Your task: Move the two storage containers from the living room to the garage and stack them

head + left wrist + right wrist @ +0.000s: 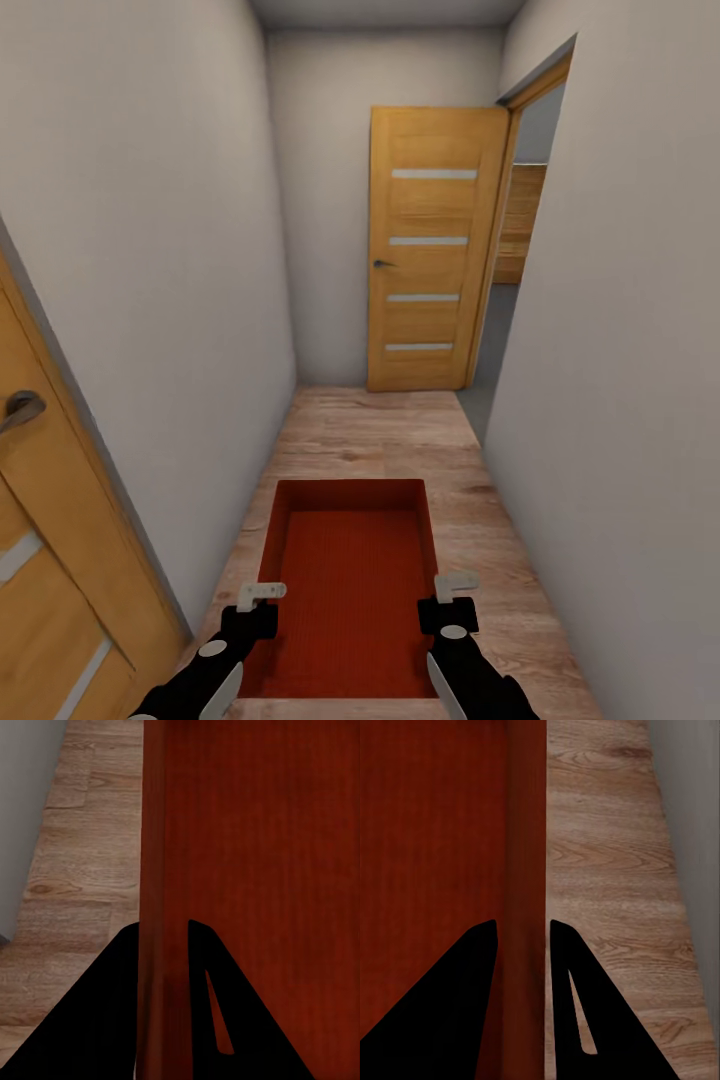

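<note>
The robot stood in a narrow white-walled hallway with a wood-plank floor (380,430), carrying an orange-red storage container (352,590) low in front of it. The left gripper (262,592) had its fingers (112,1012) clamped over the container's left wall, and the right gripper (455,582) gripped the right wall likewise. Ahead, a wooden panel door (432,262) stood open; another door (40,560) was at the near left.

The head camera looks forward and down a narrow hall at the bin (350,590) both arms carry; each wrist camera peers close along its fingers at one side wall, wood floor (82,870) beyond
</note>
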You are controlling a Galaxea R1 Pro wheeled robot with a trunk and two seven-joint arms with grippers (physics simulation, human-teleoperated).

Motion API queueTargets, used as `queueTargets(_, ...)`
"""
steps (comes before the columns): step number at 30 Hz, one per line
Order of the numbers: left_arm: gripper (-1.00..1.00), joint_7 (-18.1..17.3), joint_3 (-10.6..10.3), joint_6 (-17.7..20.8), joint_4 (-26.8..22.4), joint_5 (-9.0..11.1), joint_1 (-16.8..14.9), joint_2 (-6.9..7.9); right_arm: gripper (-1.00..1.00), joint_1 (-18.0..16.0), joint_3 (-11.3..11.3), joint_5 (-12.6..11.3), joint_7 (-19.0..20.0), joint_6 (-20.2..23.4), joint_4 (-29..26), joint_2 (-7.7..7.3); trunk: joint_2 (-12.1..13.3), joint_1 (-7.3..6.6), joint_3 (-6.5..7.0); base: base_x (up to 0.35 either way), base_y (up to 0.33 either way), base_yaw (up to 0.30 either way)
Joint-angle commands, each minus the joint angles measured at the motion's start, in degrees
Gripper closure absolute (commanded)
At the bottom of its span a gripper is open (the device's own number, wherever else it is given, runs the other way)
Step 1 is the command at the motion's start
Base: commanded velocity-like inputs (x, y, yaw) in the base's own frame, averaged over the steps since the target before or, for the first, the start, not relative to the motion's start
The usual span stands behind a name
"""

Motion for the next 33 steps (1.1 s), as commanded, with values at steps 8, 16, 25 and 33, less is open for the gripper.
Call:
queueTargets(8,1.0,0.8,0.0,0.0,0.2,0.7,-0.1,0.36,1.0,0.0,0.6,1.8,-0.8,0.6,-0.3,-0.95,0.0,0.03,-0.06,0.343,0.0,0.0)
queueTargets(16,1.0,0.8,0.0,0.0,0.2,0.7,-0.1,0.36,1.0,0.0,0.6,1.8,-0.8,0.6,-0.3,-0.95,0.0,0.03,-0.06,0.343,0.0,0.0)
queueTargets(25,1.0,0.8,0.0,0.0,0.2,0.7,-0.1,0.36,1.0,0.0,0.6,1.8,-0.8,0.6,-0.2,-0.95,0.0,0.03,-0.06,0.343,0.0,0.0)
queueTargets(33,1.0,0.8,0.0,0.0,0.2,0.7,-0.1,0.38,1.0,0.0,0.6,1.8,-0.8,0.6,-0.3,-0.94,0.0,0.03,-0.06,0.343,0.0,0.0)
